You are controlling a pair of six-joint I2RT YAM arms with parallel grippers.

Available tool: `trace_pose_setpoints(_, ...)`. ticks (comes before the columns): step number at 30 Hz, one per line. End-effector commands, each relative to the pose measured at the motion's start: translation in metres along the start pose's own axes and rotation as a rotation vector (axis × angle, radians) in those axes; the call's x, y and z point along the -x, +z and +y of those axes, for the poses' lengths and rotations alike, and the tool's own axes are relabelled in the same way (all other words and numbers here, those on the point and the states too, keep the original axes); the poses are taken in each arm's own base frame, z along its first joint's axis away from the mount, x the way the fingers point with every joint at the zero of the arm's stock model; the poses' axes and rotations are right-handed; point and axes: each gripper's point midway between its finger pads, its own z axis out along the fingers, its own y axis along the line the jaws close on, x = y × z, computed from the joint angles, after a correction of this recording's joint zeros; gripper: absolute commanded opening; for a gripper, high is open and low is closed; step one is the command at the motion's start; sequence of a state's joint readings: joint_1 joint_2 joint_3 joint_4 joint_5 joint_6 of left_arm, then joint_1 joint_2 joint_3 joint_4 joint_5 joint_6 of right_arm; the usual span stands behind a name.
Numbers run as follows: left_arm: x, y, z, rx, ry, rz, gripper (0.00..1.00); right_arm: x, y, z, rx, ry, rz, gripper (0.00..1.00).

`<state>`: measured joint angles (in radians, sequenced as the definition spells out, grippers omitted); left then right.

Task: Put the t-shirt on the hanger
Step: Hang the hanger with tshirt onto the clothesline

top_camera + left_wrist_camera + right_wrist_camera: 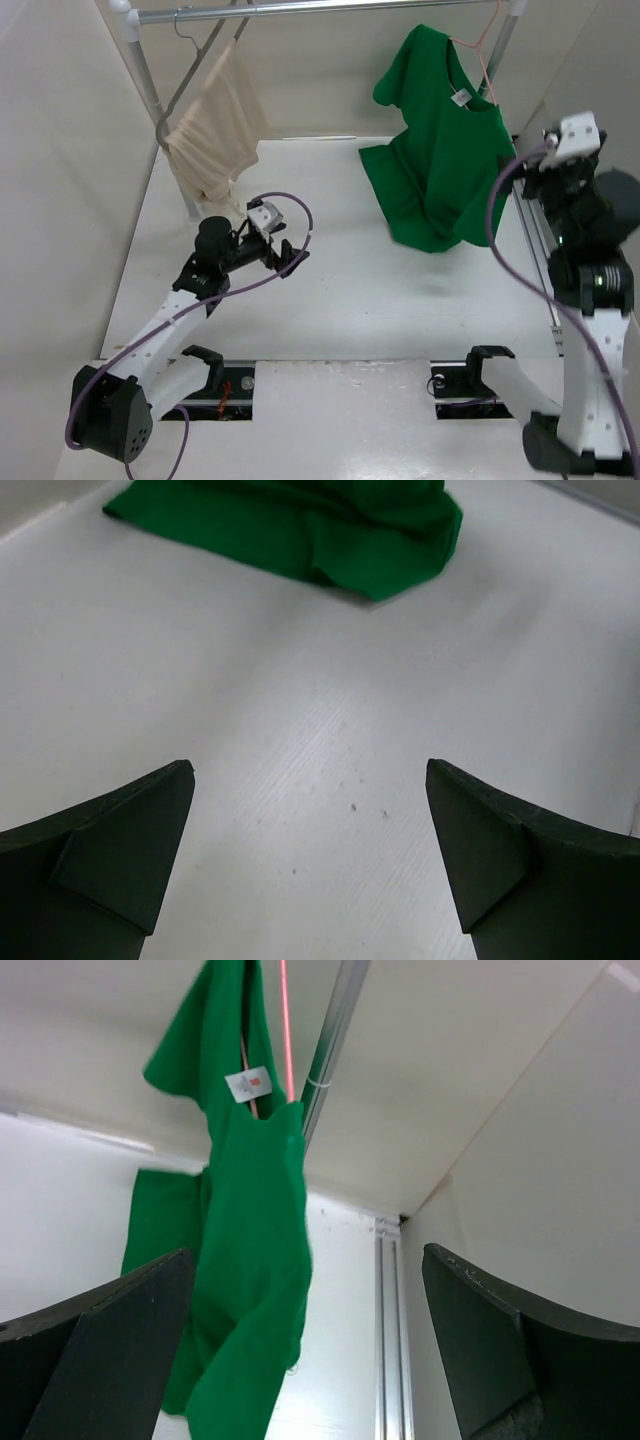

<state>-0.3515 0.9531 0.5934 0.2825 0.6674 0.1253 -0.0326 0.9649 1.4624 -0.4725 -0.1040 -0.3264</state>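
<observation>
The left arm lies low, reaching from its base at the near left corner forward and toward the middle, with the elbow bent and the wrist nearly level. The left claw points to the far right, both fingers spread wide and nothing between them. The right arm stands tall along the right side, folded upward so its wrist sits high. The right claw gapes fully apart too, gripping nothing.

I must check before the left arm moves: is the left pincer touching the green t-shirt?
Apart. The left wrist view shows bare table between the open left pincer and the t-shirt.
</observation>
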Motion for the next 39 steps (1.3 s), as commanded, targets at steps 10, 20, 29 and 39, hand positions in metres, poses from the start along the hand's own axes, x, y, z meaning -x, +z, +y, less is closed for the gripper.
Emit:
trace_pose_setpoints(10,-0.038,-0.005,0.031,0.225,-0.116,-0.051,1.00,-0.199,-0.095,0.063,-0.144,0.477,0.321,1.00)
trace_pose_setpoints(20,-0.014,0.000,0.069,0.430,-0.184,0.000,1.00,-0.168,-0.161,0.029,-0.343,0.501,0.176,1.00)
trace_pose_setpoints(29,-0.041,0.003,0.050,0.338,-0.193,-0.063,1.00,-0.195,-0.170,0.023,-0.421,0.476,0.287,1.00)
trace_pose_setpoints(39,-0.085,0.006,0.022,0.232,-0.300,0.032,1.00,-0.193,-0.163,0.023,-0.388,0.410,0.289,1.00)
